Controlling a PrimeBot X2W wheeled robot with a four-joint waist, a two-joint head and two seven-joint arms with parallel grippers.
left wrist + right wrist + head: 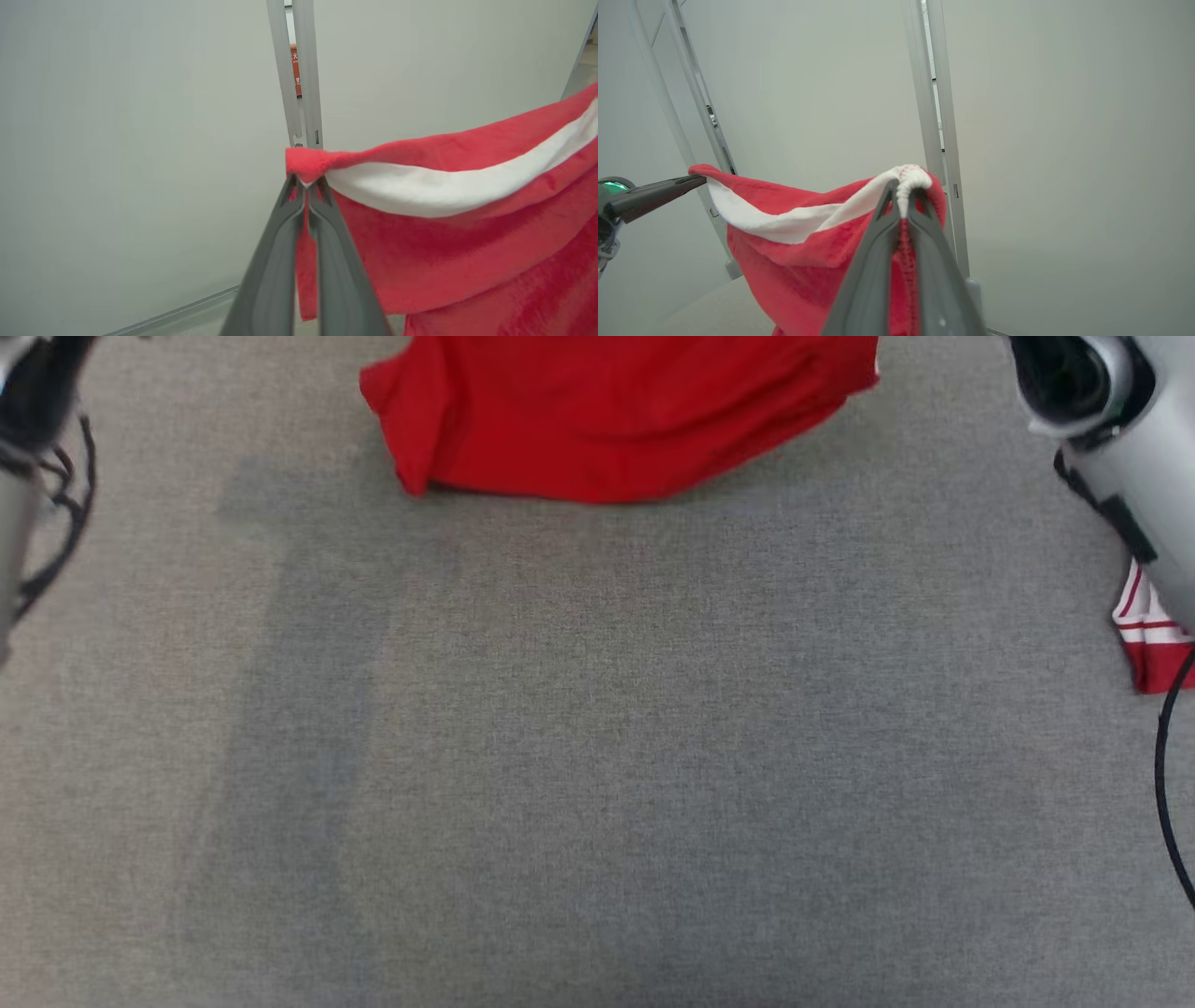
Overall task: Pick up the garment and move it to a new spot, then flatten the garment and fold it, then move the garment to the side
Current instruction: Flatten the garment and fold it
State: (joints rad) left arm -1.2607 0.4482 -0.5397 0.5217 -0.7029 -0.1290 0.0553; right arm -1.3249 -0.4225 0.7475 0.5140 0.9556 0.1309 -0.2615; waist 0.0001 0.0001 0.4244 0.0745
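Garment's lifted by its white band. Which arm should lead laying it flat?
Left, likely. The left gripper pinches the red garment at the very end of its white band; the right gripper grips a bunched stretch. A red-and-white striped cloth also lies on the grey table near the right arm.

Grey woven surface (597, 756), pale partition walls (140, 140) (grey metal posts (306, 70) between panels), soft even light.
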